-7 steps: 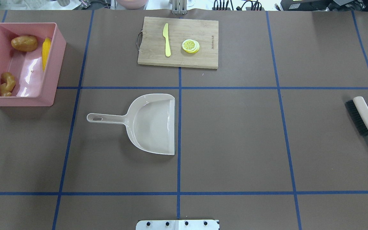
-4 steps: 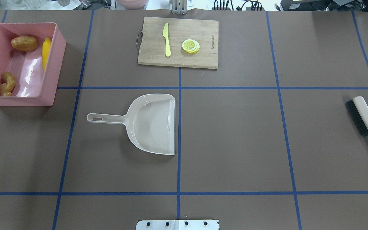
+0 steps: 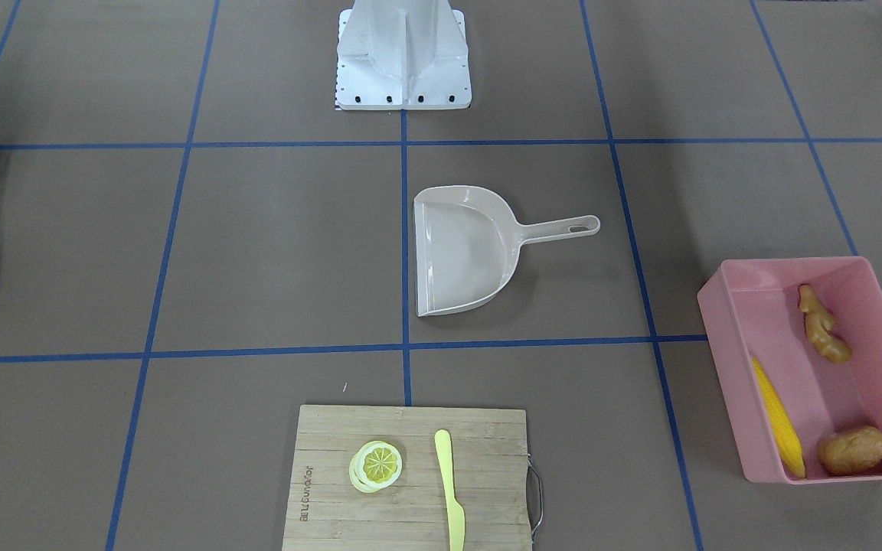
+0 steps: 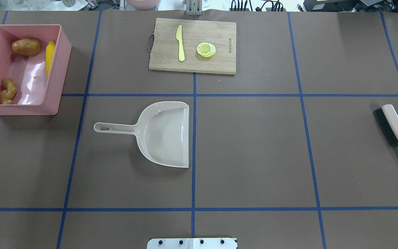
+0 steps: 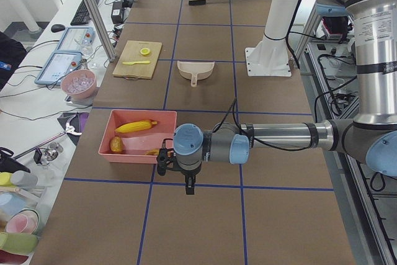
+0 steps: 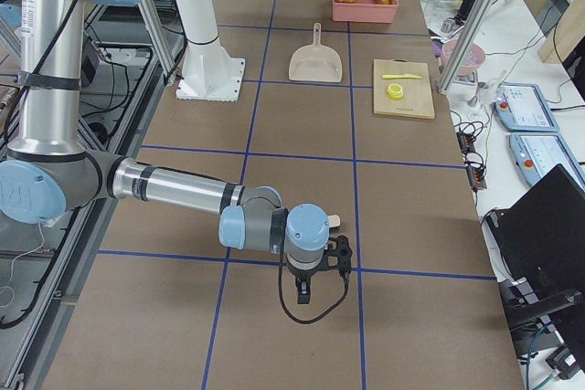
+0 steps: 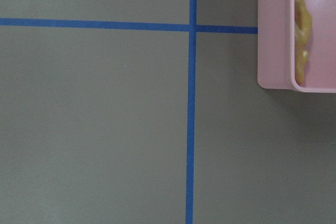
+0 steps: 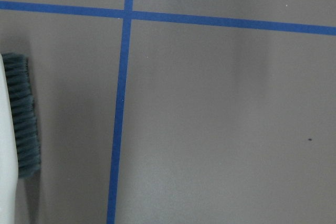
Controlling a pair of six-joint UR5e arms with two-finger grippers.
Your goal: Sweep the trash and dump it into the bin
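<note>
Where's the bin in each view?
Front-facing: bin lower right.
Overhead: bin upper left.
Exterior left: bin left of centre.
Exterior right: bin top centre.
Left wrist: bin, one corner only, upper right.
Right wrist: not in view.
Landmark: dustpan, in all four exterior views.

We are in a robot lab. The big brown table (image 4: 254,155) has blue tape lines (image 4: 193,138) stuck on it in squares. A left arm (image 5: 279,136) and a right arm (image 6: 174,191) (grey metal with blue caps) reach over it from either side. Beside the table we see touch screens (image 5: 59,66), a keyboard (image 5: 82,12), a laptop (image 6: 539,216) and black cables (image 4: 244,5).
</note>
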